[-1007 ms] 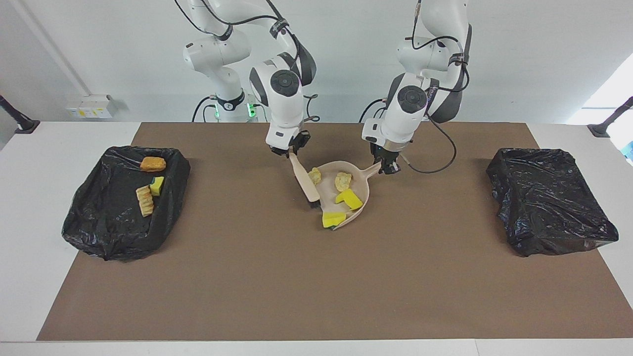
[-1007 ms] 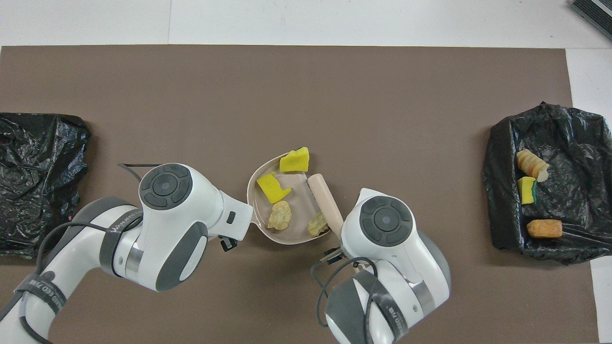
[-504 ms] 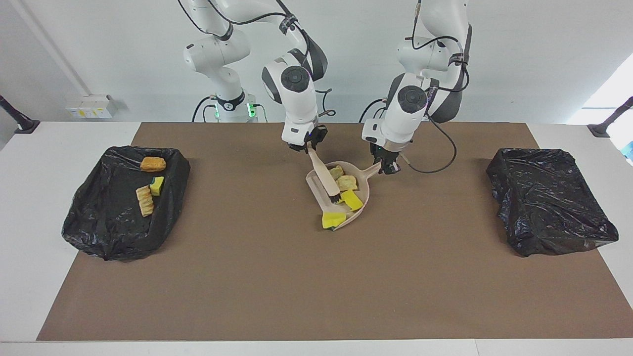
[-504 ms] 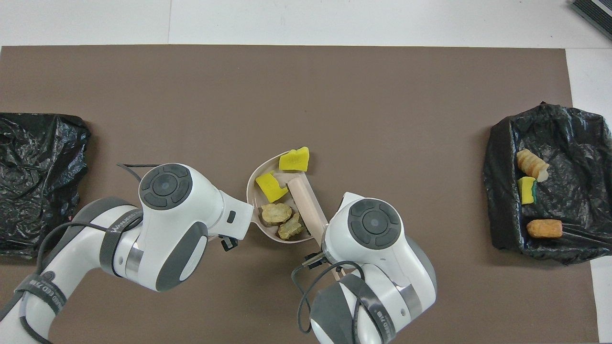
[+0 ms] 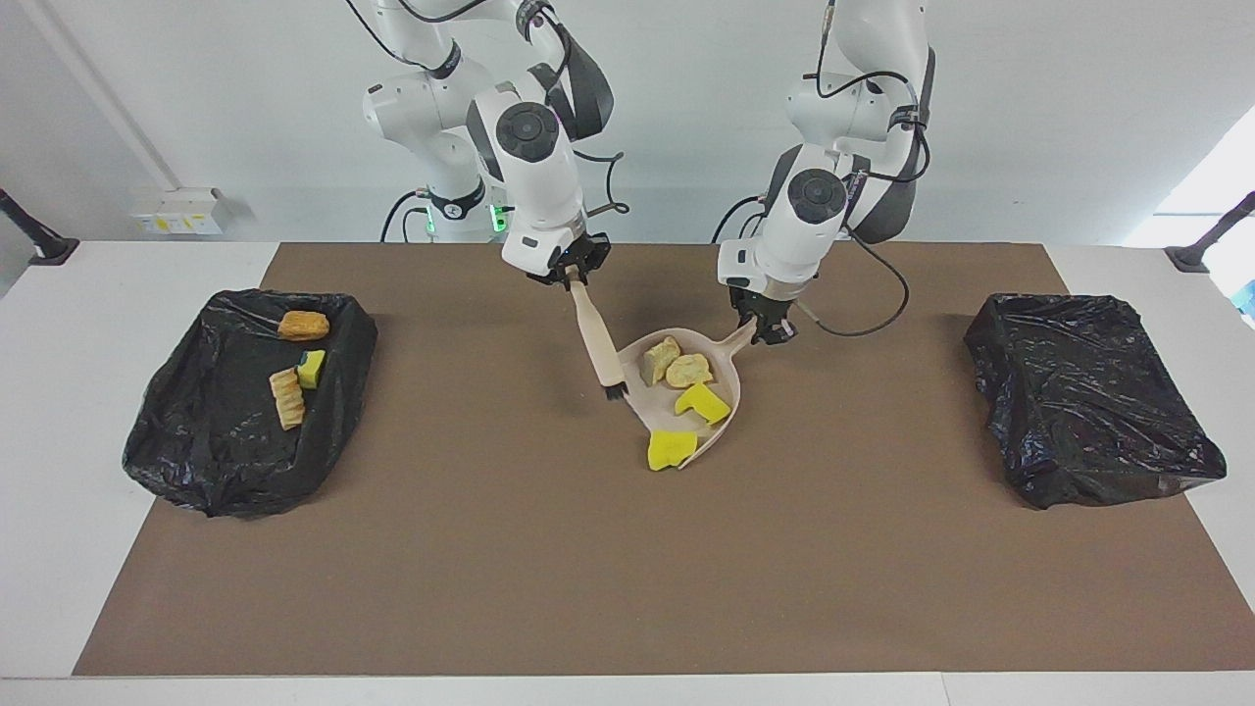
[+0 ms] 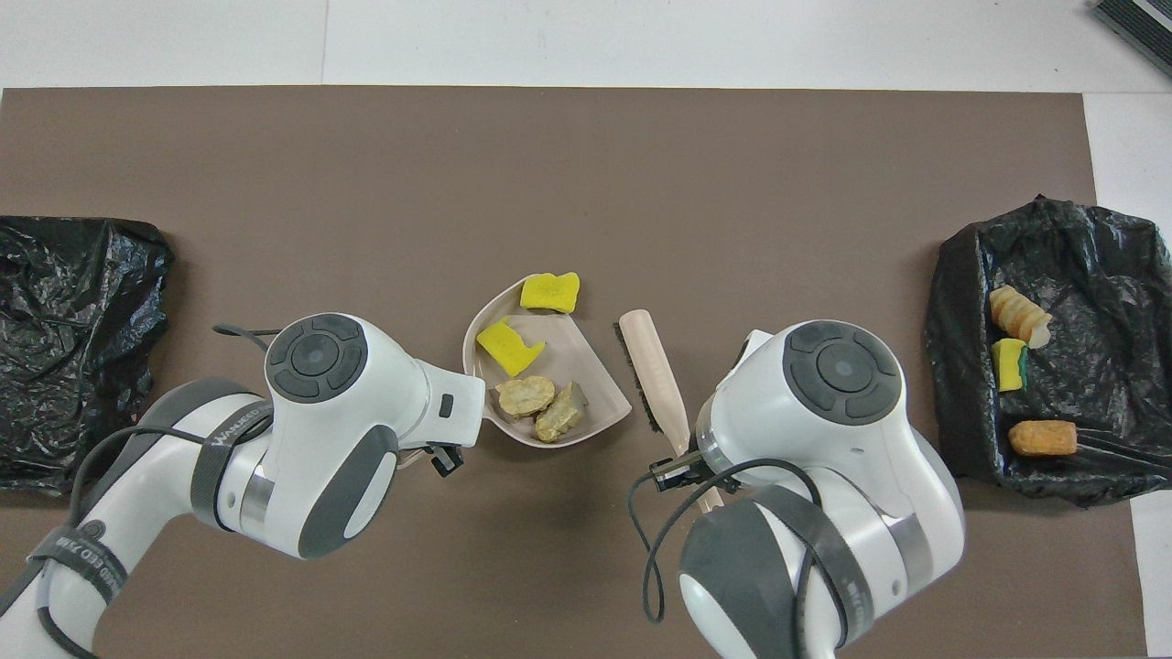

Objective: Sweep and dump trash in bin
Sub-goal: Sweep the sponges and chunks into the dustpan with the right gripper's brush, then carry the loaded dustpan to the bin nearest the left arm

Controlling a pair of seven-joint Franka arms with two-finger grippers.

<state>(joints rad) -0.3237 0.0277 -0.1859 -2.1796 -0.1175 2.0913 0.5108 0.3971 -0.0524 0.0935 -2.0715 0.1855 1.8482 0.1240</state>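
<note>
the right tool (image 5: 569, 278) is clamped on the brush (image 5: 600, 345), just beside the dustpan (image 5: 730, 378) toward the right arm's end. the left tool (image 5: 768, 328) grips the pan's handle. three scraps sit inside; one yellow sponge chunk (image 5: 670, 448) straddles the lip, its long axis slantwise across the pan's mouth. three more lie in the bin (image 5: 196, 451).

Seven scraps of trash in all. Middle of the frame, two pale yellow lumps (image 5: 675, 365) lie side by side, touching, deep in the beige dustpan (image 5: 730, 387). A bright yellow sponge chunk (image 5: 704, 403) sits just below them in the pan, and a second yellow chunk (image 5: 670, 448) lies at the pan's open lip, half off it. At the left of the facing view, in the black-lined bin (image 5: 211, 461): an orange-brown bread piece (image 5: 302, 325) uppermost, a small yellow-green sponge (image 5: 312, 369) below, a ridged tan piece (image 5: 287, 397) beside it.
</note>
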